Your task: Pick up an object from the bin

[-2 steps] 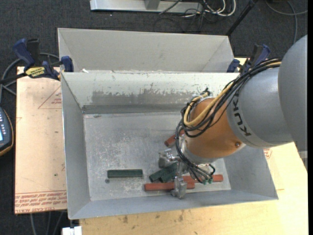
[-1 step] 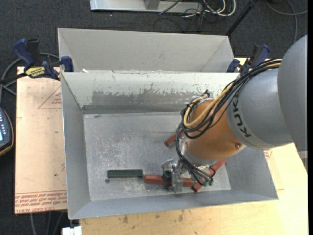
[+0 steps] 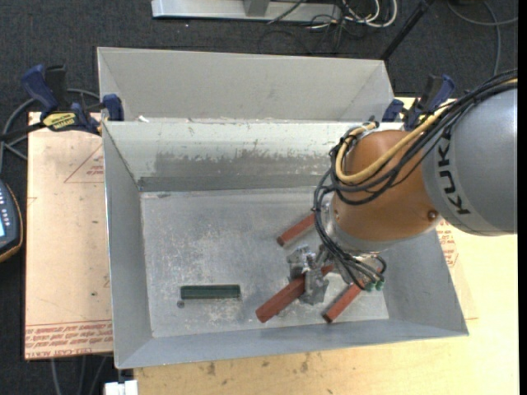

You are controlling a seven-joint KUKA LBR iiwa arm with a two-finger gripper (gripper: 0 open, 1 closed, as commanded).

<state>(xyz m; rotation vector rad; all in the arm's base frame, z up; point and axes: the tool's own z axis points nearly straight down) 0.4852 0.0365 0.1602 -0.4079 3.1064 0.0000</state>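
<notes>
My gripper (image 3: 312, 282) hung right of the dark green bar (image 3: 210, 292), just at the upper end of a red-brown stick (image 3: 278, 301). A second stick (image 3: 295, 230) lay up-right of the bar, a third stick (image 3: 344, 301) farthest right. Whether my gripper was open or closed, I could not tell.

It looked like a robotics lab: a large silver-grey robot arm (image 3: 486, 171) lettered KUKA hung over a grey sheet-metal bin (image 3: 247, 89), with loose black and white cables (image 3: 366, 11) trailing across dark carpet (image 3: 82, 15).
</notes>
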